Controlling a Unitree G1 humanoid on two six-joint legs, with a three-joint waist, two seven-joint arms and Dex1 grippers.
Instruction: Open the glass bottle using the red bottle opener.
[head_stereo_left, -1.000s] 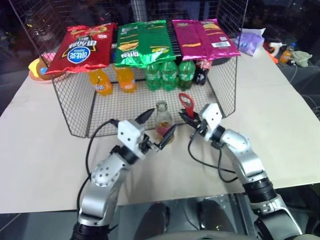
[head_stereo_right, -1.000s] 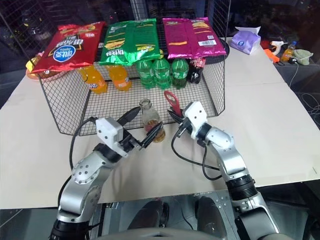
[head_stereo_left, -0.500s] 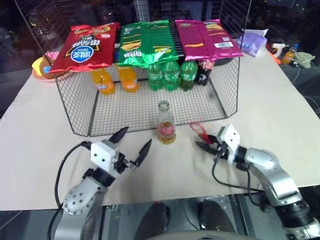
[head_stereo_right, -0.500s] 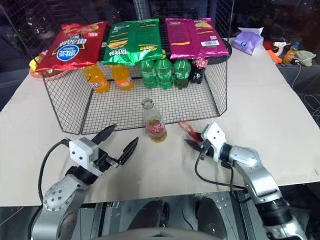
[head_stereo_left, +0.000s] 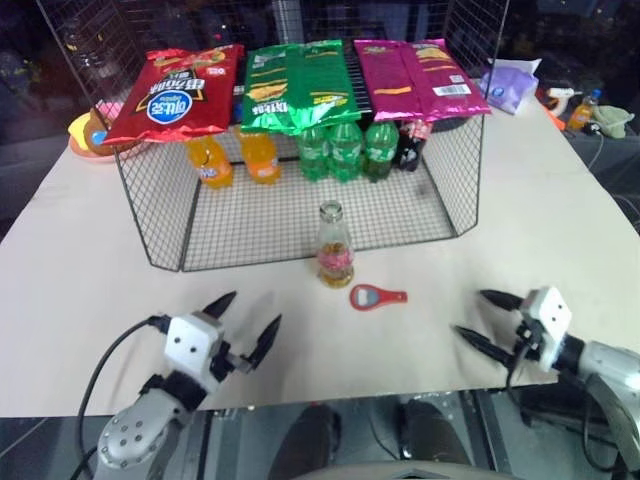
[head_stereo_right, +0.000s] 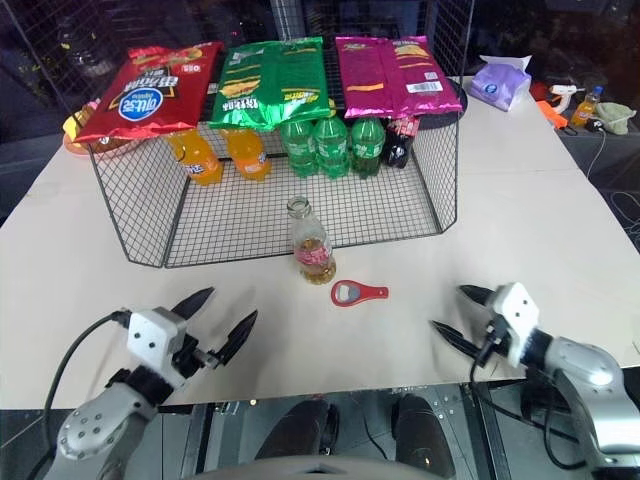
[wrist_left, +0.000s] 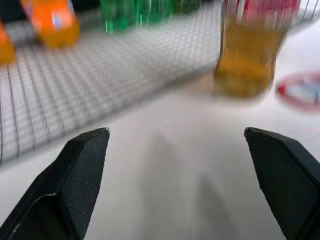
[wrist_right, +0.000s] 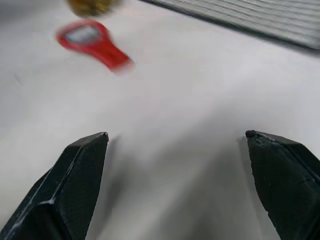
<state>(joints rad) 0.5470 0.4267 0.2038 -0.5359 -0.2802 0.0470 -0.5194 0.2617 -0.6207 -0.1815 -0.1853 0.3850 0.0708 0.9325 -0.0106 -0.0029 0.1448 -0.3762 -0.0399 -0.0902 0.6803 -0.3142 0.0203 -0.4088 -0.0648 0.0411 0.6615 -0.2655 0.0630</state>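
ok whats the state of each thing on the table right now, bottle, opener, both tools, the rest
glass bottle: upright in front of the wire rack, no cap visible on its mouth
red bottle opener: lying flat on the table beside the bottle, not held
left tool: open, empty
right tool: open, empty
green bottles: upright inside the wire rack
orange bottles: upright inside the rack
snack bags: lying on top of the rack
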